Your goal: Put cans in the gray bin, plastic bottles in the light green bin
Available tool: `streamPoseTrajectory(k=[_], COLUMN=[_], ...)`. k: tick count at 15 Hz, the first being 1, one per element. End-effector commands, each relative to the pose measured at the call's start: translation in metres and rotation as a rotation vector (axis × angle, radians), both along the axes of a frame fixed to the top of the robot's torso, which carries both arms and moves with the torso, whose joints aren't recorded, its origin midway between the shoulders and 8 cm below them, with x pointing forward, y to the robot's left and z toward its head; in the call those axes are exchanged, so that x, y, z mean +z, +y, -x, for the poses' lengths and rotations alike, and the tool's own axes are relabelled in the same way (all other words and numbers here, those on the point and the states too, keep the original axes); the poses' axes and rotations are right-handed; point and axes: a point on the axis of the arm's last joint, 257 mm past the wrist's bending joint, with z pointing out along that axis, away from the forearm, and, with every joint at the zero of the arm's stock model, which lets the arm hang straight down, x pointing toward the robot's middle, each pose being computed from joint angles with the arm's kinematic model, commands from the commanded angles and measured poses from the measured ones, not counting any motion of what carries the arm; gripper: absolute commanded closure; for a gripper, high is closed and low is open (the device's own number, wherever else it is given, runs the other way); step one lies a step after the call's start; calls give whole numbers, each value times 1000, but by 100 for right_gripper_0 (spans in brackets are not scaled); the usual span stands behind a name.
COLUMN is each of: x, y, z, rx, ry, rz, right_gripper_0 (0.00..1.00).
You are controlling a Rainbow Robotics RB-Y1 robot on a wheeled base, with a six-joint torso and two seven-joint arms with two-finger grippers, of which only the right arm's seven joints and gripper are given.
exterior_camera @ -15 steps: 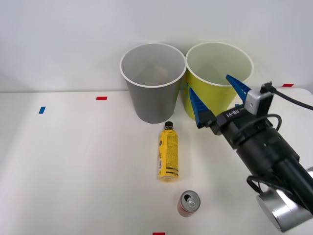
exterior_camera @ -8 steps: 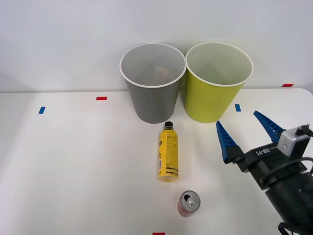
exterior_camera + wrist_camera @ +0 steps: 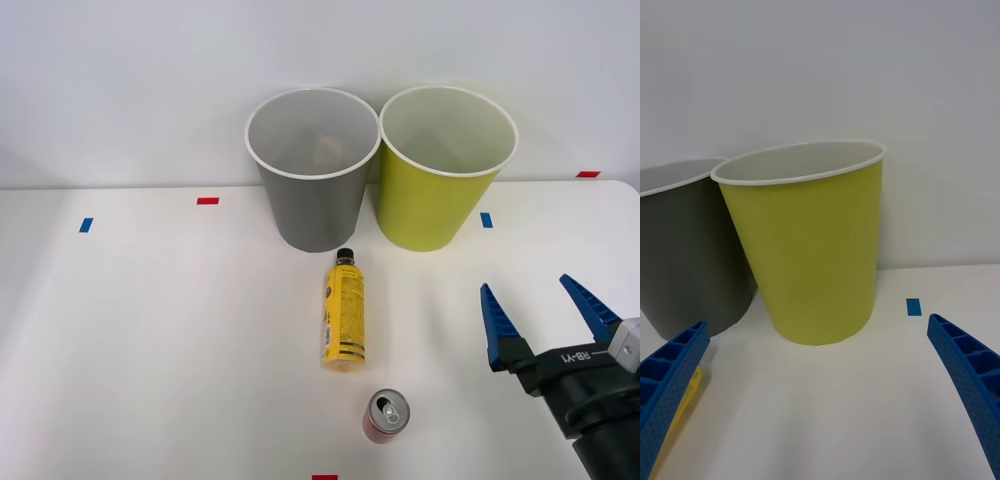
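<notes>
While the yellow bottle (image 3: 343, 322) and one can (image 3: 385, 415) lie unsorted (bins' contents unclear), the right gripper (image 3: 548, 316) is held wide, empty.

The right gripper (image 3: 547, 315) near the table's (image 3: 150, 330) edge has two blue ribbed tapered fingers (image 3: 970, 375) on a black body with white lettering

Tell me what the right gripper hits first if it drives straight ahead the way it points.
Most likely the light green bin: the open right gripper faces its wall, with bare table between. Exact line-up is hard to judge.
</notes>
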Motion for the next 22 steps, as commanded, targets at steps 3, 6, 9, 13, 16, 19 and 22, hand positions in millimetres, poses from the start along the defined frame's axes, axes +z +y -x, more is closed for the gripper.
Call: streamPoseTrajectory(k=[3, 6, 9, 13, 16, 19, 22], x=[-15, -22, -49, -76, -89, -101, -113], y=[-8, -12, -22, -23, -16, -8, 0], z=[11, 16, 21, 31, 39, 48, 58], rx=[-60, -70, -114, -133, -111, -78, -51], ry=[33, 52, 101, 66, 51, 21, -1], rz=[-12, -12, -15, 53, 60, 80, 107], right_gripper_0=[0, 0, 0, 0, 0, 0, 0])
